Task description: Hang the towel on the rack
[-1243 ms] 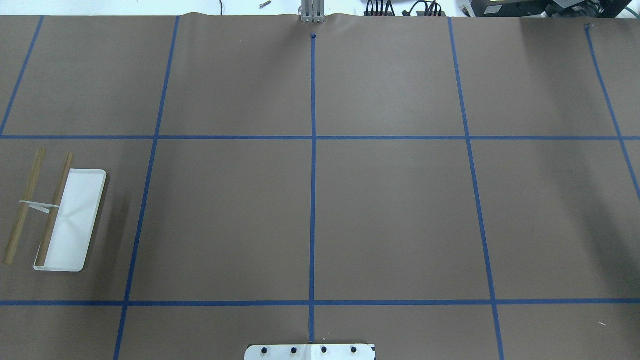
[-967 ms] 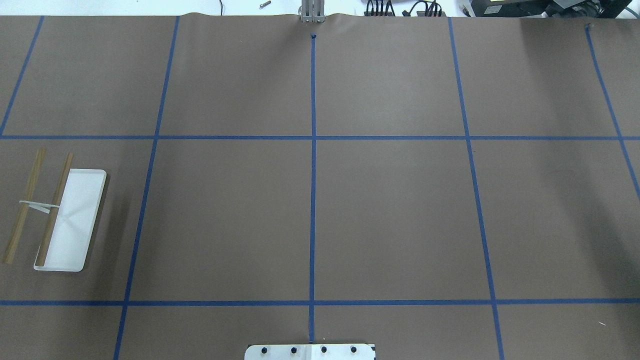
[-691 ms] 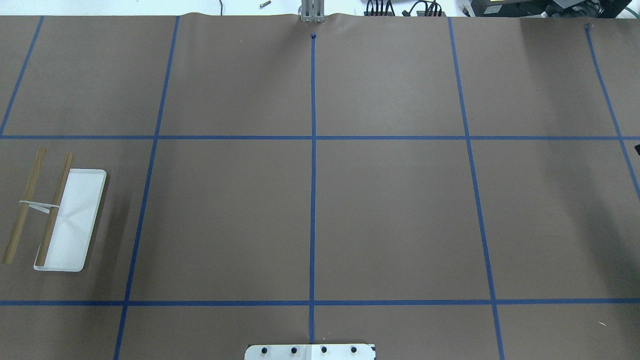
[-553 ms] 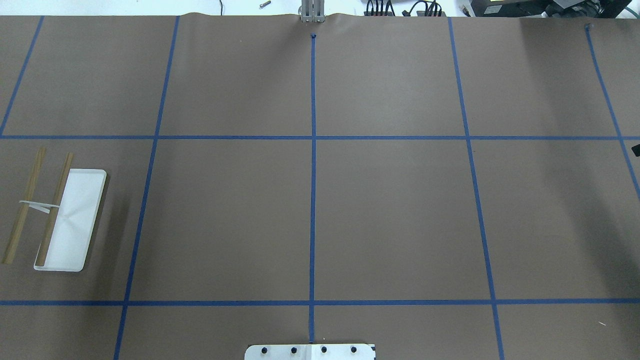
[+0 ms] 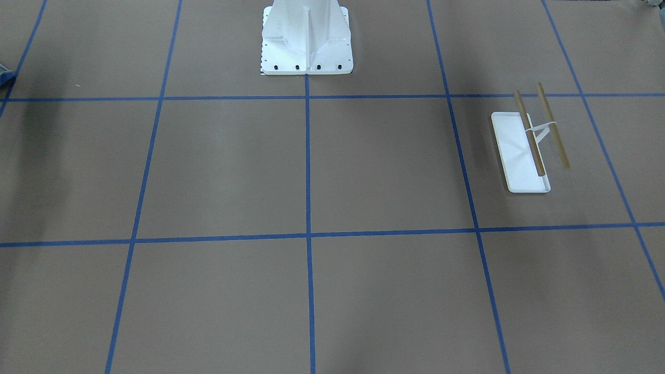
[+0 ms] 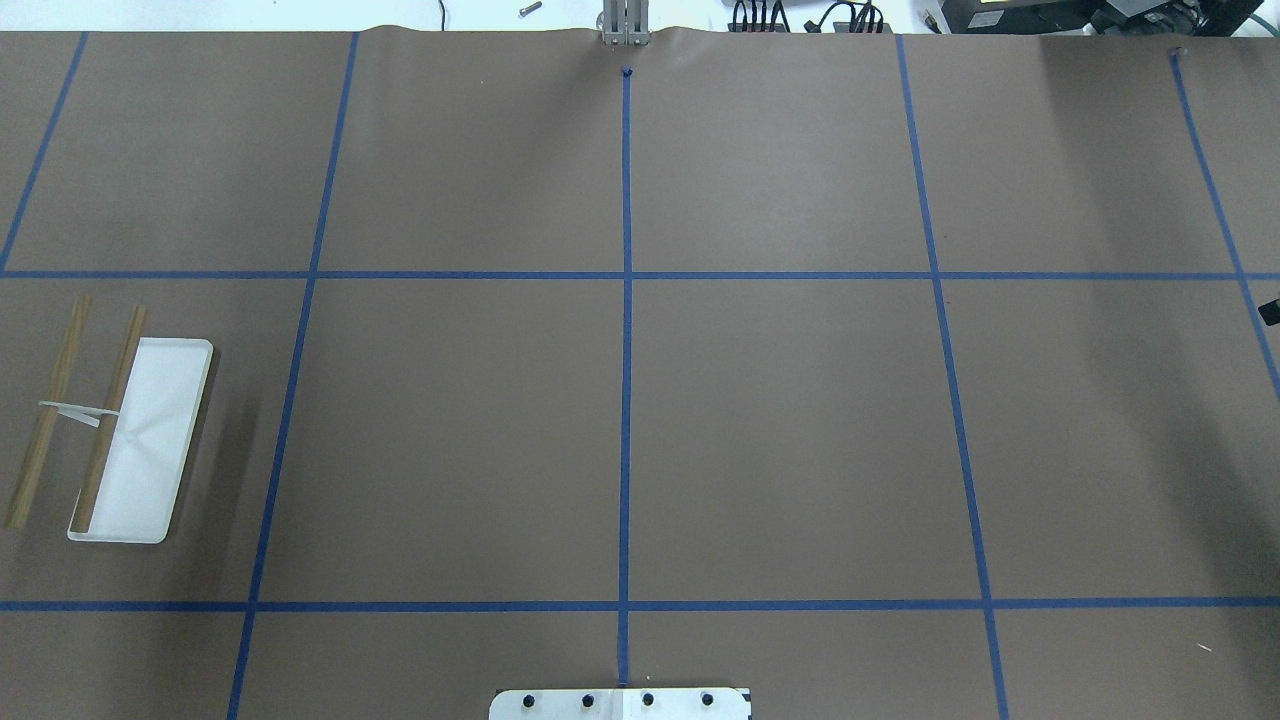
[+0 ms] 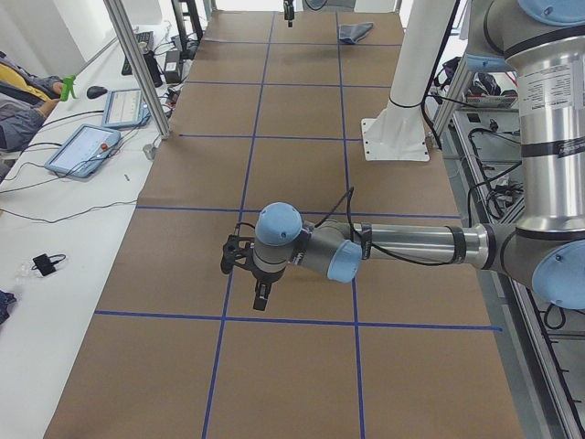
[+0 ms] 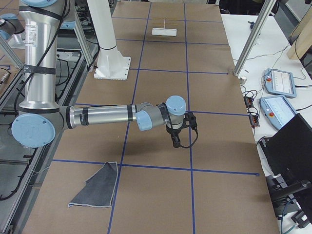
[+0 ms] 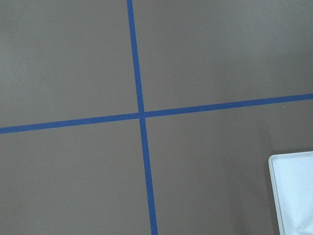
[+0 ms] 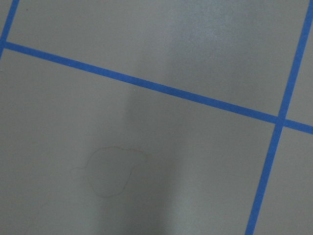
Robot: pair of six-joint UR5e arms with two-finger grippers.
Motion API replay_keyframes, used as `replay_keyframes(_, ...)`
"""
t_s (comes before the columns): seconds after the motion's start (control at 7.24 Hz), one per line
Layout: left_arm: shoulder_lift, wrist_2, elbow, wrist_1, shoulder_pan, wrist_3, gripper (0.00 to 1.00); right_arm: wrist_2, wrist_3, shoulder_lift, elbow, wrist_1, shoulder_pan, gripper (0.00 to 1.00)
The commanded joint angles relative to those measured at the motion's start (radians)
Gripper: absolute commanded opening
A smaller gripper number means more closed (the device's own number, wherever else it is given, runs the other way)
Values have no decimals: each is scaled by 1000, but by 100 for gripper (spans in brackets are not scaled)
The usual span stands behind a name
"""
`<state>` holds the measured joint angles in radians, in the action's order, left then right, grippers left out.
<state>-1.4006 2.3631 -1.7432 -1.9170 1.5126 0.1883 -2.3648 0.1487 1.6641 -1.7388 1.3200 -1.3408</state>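
Note:
The towel [image 8: 95, 187] lies flat on the table, dark grey side up, at the robot's right end. It also shows far off in the exterior left view [image 7: 355, 32]. The rack [image 6: 140, 440], a white tray with two brown rods [image 6: 108, 420], stands at the robot's left end and shows in the front-facing view [image 5: 521, 150] too. A corner of its tray [image 9: 293, 193] is in the left wrist view. My left gripper [image 7: 262, 294] hangs above bare table beside the rack. My right gripper [image 8: 175, 141] hangs above bare table, apart from the towel. I cannot tell whether either gripper is open or shut.
The table is covered in brown paper with a grid of blue tape. The large white bolted pedestal [image 5: 306, 39] stands at the robot's side, in the middle. Operator tablets [image 8: 278, 80] and cables lie on the white bench beyond the far edge.
A small dark part has come into the overhead view at its right edge and crept a little inward. The rack has not moved.

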Motion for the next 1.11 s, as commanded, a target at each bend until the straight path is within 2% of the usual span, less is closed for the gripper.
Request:
replay_keyframes(0.0,0,1,1,-1,0,0,98,2,61,41,-11,-54,3,100)
replay_keyframes(0.28,0,7,11,1,-2,-3,98,13,71,155,-118,-58,3,100)
replay_keyframes(0.55,0,8,17,-1,-2,-3,98,13,228,232,-168,-58,35,100)
replay_keyframes(0.83,0,8,18,-1,0,-3,98,91,383,278,-173,-54,176,100)
replay_keyframes(0.97,0,8,19,-14,0,-3,98,138,393,310,-174,-56,245,100)
